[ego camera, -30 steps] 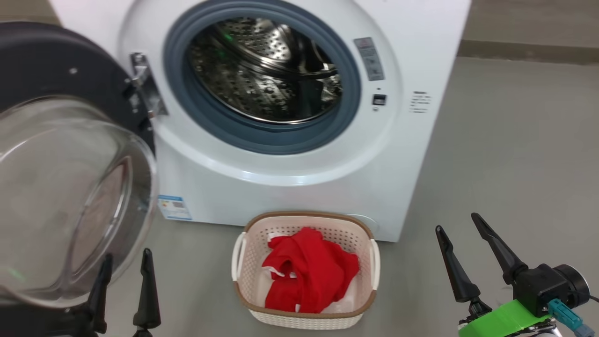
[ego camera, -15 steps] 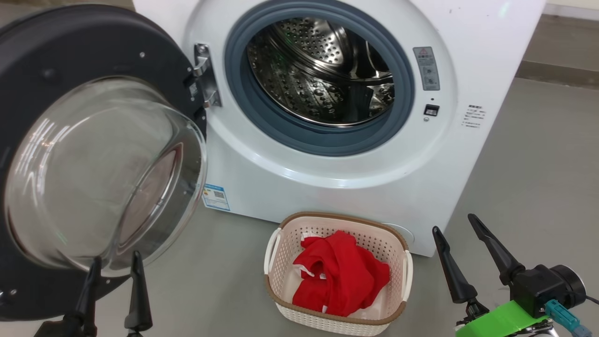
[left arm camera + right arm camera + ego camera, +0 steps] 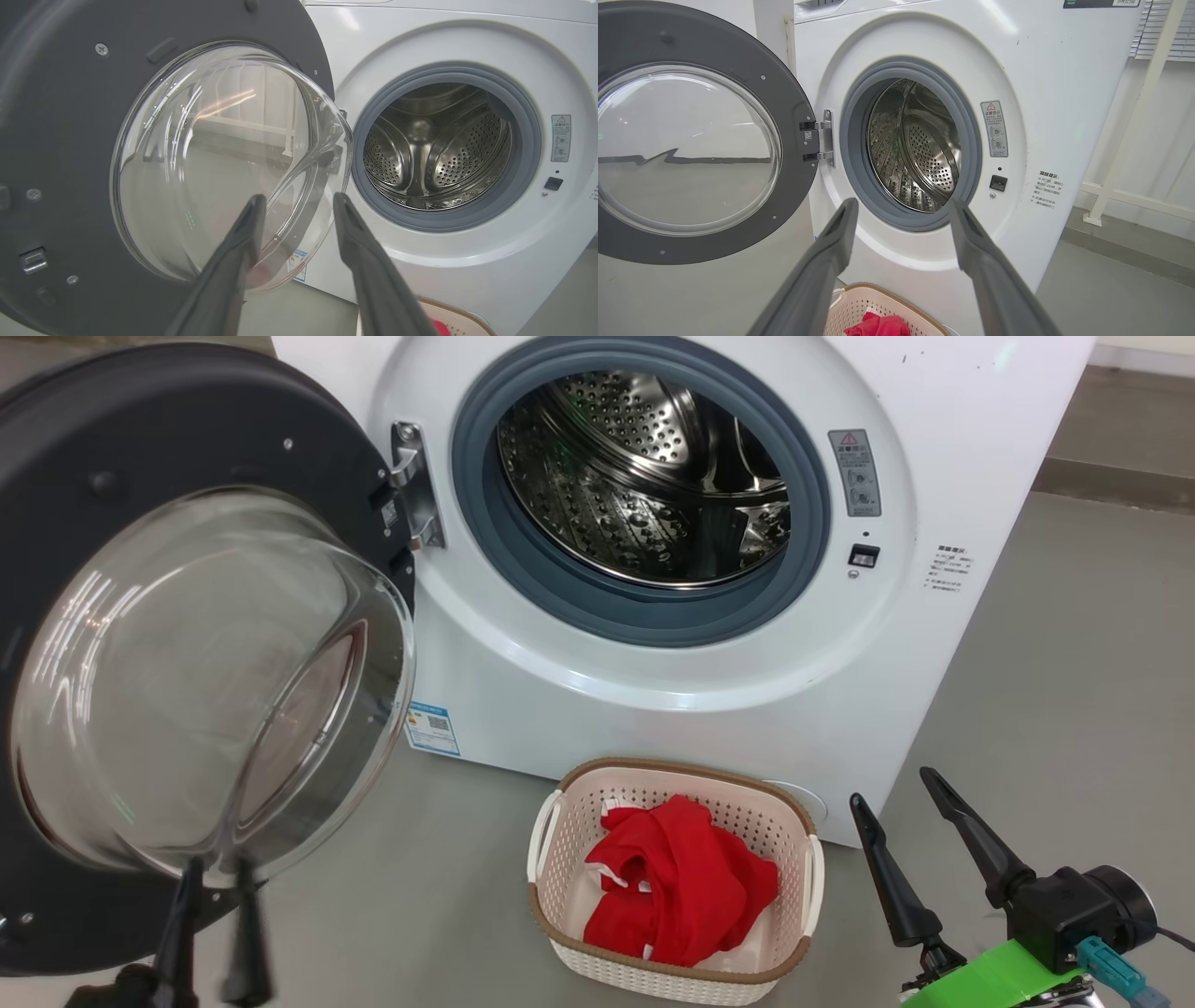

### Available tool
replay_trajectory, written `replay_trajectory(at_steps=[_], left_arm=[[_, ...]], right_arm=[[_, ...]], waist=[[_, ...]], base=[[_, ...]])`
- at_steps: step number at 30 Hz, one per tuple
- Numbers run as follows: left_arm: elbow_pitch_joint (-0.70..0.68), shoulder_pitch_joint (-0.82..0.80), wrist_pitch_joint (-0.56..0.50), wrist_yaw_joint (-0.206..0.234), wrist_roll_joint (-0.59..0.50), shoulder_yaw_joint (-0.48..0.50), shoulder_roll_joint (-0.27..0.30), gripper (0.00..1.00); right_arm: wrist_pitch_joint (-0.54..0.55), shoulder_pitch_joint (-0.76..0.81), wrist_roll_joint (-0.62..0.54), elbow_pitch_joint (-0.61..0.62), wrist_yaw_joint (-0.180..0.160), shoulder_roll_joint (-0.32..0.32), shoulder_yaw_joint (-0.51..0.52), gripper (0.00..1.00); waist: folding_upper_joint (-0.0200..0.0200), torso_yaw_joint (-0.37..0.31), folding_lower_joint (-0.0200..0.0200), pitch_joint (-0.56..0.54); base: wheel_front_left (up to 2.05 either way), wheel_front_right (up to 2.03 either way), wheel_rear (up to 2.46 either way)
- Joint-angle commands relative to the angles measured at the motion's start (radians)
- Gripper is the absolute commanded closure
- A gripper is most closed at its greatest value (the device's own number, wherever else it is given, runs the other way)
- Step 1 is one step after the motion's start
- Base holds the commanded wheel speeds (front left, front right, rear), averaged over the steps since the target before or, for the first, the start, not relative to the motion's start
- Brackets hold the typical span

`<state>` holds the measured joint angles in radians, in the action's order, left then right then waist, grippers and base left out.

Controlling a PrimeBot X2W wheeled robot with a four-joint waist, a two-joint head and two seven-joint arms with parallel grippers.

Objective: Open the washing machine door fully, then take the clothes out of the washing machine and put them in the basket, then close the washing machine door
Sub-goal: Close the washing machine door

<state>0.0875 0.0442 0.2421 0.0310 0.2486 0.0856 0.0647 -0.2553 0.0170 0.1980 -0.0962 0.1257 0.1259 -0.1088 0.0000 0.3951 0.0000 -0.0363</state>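
Observation:
The white washing machine (image 3: 653, 709) stands with its door (image 3: 140, 429) swung wide open to the left, glass bowl facing me. The steel drum (image 3: 644, 476) looks empty. The red clothes (image 3: 681, 887) lie in the cream basket (image 3: 672, 767) on the floor in front of the machine. My left gripper (image 3: 217, 873) is open with a narrow gap, just below the bowl's lower edge and holding nothing; in the left wrist view it (image 3: 297, 199) points at the door (image 3: 56, 140). My right gripper (image 3: 889, 786) is open and empty, right of the basket. In the right wrist view it (image 3: 901, 203) hangs above the basket (image 3: 859, 308).
Grey floor (image 3: 1055, 709) spreads right of the machine. A white frame (image 3: 1134, 121) stands against the wall to the machine's right. The open door takes up the space at my left. A small blue label (image 3: 431, 728) sits low on the machine's front.
The camera moved at first, shifting the whole picture right. Since then my left gripper's fingers have drawn closer together and look blurred. My right gripper has slid slightly left and down.

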Motion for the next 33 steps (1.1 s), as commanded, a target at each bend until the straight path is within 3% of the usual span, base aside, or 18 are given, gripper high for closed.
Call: replay_trajectory(at_steps=[1,7,13,16,20,24,28,33], left_arm=[[-0.035,-0.026,0.006,0.014,-0.005,0.037,0.024,1.0],[-0.144,-0.095,0.013,0.045,-0.022,0.084,0.062,1.0],[-0.254,-0.234,-0.016,0.111,-0.06,0.164,0.152,1.0],[-0.25,-0.328,-0.034,0.124,-0.051,0.218,0.214,1.0],[-0.199,-0.428,-0.056,0.131,-0.026,0.273,0.281,1.0],[-0.092,-0.532,-0.099,0.125,0.119,0.342,0.267,1.0],[0.055,-0.612,-0.166,0.126,0.213,0.402,0.295,1.0],[0.218,-0.673,-0.261,0.144,0.246,0.427,0.358,1.0]], right_arm=[[-0.006,-0.026,0.011,0.024,0.005,0.016,-0.019,0.0],[-0.006,-0.022,0.009,0.023,0.005,0.016,-0.015,0.0],[-0.006,-0.021,0.007,0.021,0.005,0.024,-0.019,0.0],[-0.006,-0.025,0.007,0.021,0.005,0.03,-0.022,0.0],[-0.006,-0.025,0.006,0.023,0.005,0.036,-0.019,0.0],[-0.006,-0.019,0.005,0.022,0.005,0.038,-0.019,0.0],[-0.006,-0.024,0.005,0.023,0.005,0.045,-0.025,0.0],[-0.006,-0.032,0.005,0.024,0.005,0.056,-0.026,0.0]], waist=[[0.0,-0.002,0.0,0.001],[0.0,0.0,0.0,0.001],[0.0,0.001,0.0,0.002],[0.0,-0.005,0.0,0.004],[0.0,-0.011,0.0,0.009],[0.0,-0.016,0.0,0.015],[0.0,-0.023,0.0,0.028],[0.0,-0.027,0.0,0.041]], base=[[0.0,0.0,0.0],[0.0,0.0,0.0],[0.0,0.0,0.0],[0.0,0.0,0.0],[0.0,0.0,0.0],[0.0,0.0,0.0],[0.0,0.0,0.0],[0.0,0.0,0.0]])
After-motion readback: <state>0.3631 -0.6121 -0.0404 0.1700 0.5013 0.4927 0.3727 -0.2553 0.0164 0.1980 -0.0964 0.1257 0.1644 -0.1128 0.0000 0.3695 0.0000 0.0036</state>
